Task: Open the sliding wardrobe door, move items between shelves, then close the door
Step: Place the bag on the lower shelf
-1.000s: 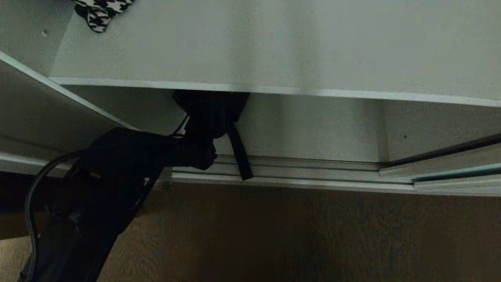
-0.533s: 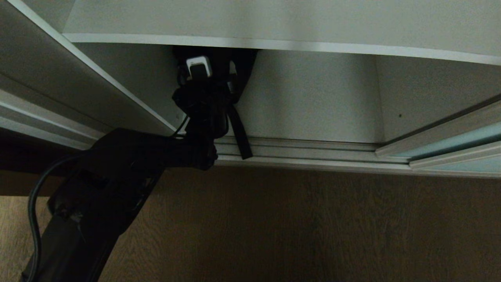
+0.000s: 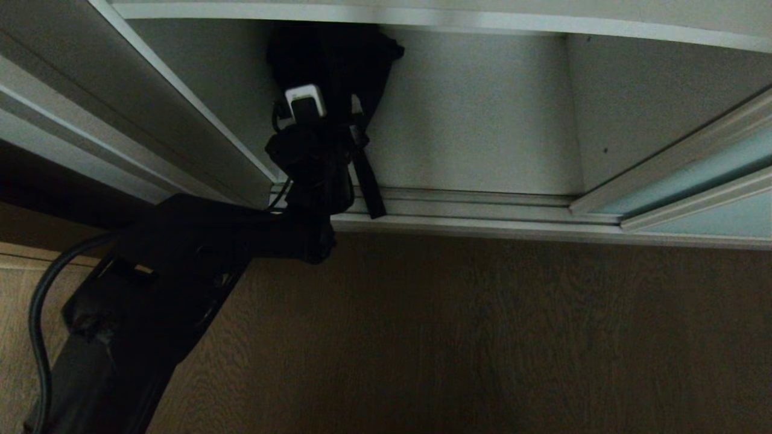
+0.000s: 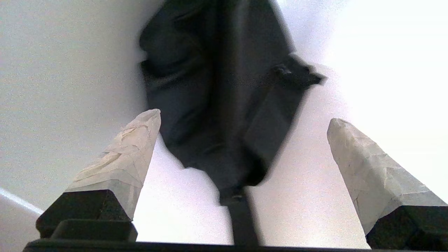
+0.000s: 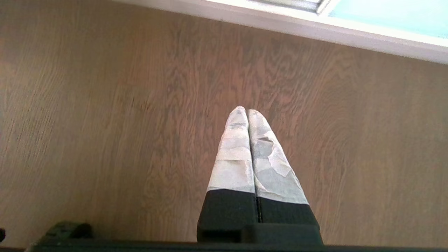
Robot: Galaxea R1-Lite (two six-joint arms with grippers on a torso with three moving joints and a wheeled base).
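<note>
the view has dropped to the bottom shelf (image 3: pixel 482 120), where the left hand (image 4: pixel 241 157) hangs spread wide before the black pouch (image 4: pixel 217 87) (nothing gripped); pickup looks next.

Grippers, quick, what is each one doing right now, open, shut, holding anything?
Left gripper: open, empty, its taped fingers on either side of the soft black fabric pouch bag, not gripping it.
Right gripper: shut, empty, over the brown wooden floor.

Your head camera tilts down: the white upper shelf board (image 3: pixel 422 15) slides up to the frame's top edge, the houndstooth bag drops from view, and more of the soft black fabric pouch (image 3: pixel 329 57) appears.
</note>
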